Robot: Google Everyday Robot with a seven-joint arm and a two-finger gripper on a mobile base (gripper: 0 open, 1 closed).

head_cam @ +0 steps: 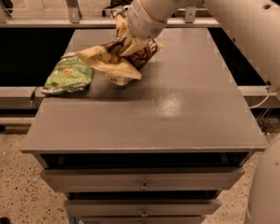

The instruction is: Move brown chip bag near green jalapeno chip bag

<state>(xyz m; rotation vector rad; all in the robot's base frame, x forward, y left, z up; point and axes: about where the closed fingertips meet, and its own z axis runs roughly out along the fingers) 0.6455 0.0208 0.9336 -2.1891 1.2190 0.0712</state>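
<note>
A large crinkly brown chip bag (126,62), dark-fronted with tan edges, hangs crumpled from the pincer (130,43) over the far-left part of the desk (177,106), at about 11 o'clock from the desk's middle. The pincer is clamped on the bag's upper part, and its fingers are mostly buried in the folds. The white arm (210,8) reaches in from 2 o'clock. The bag's lower tan edge sits just above a dark shadow on the desk; whether it touches the surface cannot be told.

At 9 o'clock from the brown bag, just beside it, a smaller flat light-green jalapeno chip bag (67,74) lies on the desk by its left edge. The brown bag's left tip overlaps the green bag's top right corner in this view.

The desk is matte grey with a faint sheen at 3 o'clock, and it has stacked grey drawers (144,178) with small knobs in its front. A speckled terrazzo floor (9,171) shows at 8 o'clock. A grey rail (32,22) runs behind the desk at 12 o'clock. A thin pale cable (266,101) hangs at 3 o'clock.
</note>
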